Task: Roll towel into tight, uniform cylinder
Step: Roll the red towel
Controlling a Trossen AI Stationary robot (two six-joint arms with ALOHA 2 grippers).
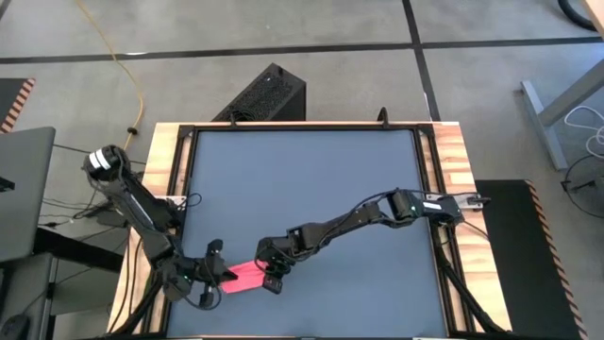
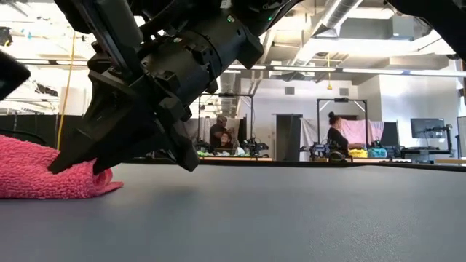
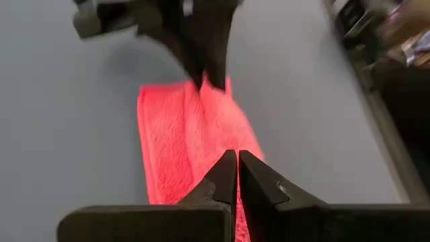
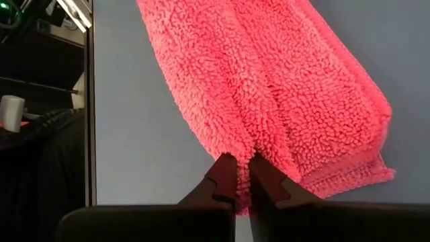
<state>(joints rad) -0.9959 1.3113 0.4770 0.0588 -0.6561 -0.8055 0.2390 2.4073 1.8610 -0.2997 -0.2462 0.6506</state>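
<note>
Dark grey surface [image 1: 311, 189], wood-edged, concrete floor around it; lab benches and people sit far behind in the low view. Nearest edge: the towel [image 1: 247, 275], folded into a narrow pink strip, lies flat near the front-left corner. Left claw [image 1: 225, 275] is pressed together, empty above the towel's left end. Right claw [image 1: 275, 280] has its fingers nearly together, nipping a ridge of pile at the other end. No roll formed yet, I'd judge.

Risks: the right claw's pinch is shallow, so terry could slip out under tension. If the claws turn unevenly, the roll goes conical or loose. A pull instead of a twist just drags the strip.

Views: right wrist shows the central crease between two plies and a stitched hem. Low view shows the right claw touching the towel top, which overhead hides. Left wrist and overhead show both claws in line.
</note>
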